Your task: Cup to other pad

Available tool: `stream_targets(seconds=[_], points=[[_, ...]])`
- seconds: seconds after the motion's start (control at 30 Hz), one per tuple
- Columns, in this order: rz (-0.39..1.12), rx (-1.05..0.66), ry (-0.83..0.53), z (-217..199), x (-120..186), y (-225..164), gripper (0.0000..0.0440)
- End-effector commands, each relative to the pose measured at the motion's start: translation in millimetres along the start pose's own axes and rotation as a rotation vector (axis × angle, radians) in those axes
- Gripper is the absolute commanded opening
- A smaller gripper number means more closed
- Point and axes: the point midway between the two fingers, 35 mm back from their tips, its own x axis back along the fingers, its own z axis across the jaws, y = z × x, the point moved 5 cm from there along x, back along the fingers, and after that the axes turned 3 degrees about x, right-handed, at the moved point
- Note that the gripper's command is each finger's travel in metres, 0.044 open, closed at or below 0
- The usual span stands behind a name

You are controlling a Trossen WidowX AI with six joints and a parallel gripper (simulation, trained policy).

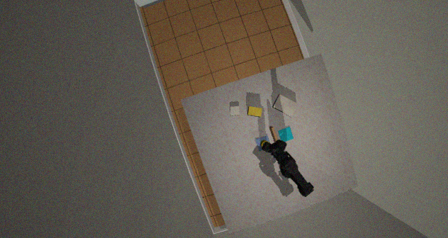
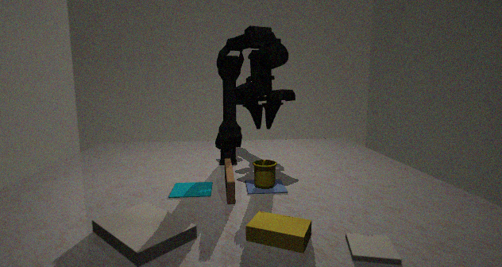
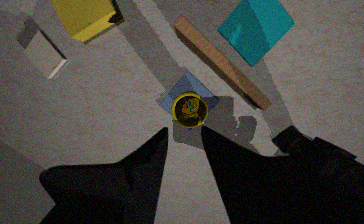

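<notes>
Black 2-finger gripper (image 1: 262, 146) (image 2: 264, 128) (image 3: 184, 130): partly parted, grasping nothing. Yellow round marble-filled cup (image 1: 263, 141) (image 2: 264, 176) (image 3: 177, 119): below fingertips in exterior frame, seemingly slightly off-centre.

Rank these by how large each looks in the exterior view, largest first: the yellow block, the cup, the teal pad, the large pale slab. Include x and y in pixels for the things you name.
1. Large pale slab (image 2: 139, 230)
2. Yellow block (image 2: 278, 227) (image 1: 254, 111) (image 3: 85, 17)
3. Teal pad (image 2: 191, 190) (image 1: 286, 134) (image 3: 255, 30) and yellow cup (image 2: 264, 176) (image 3: 175, 111): too alike to rank.
</notes>
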Motion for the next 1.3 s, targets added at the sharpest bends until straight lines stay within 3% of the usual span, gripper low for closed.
stream_targets(seconds=[0.0,0.6,1.27], points=[[0.015,-0.014,-0.053,-1,-8,0,0.0166],[0.048,-0.081,-0.235,-10,-53,-5,0.018],[0.058,-0.081,-0.337,-21,-112,-12,0.0197]])
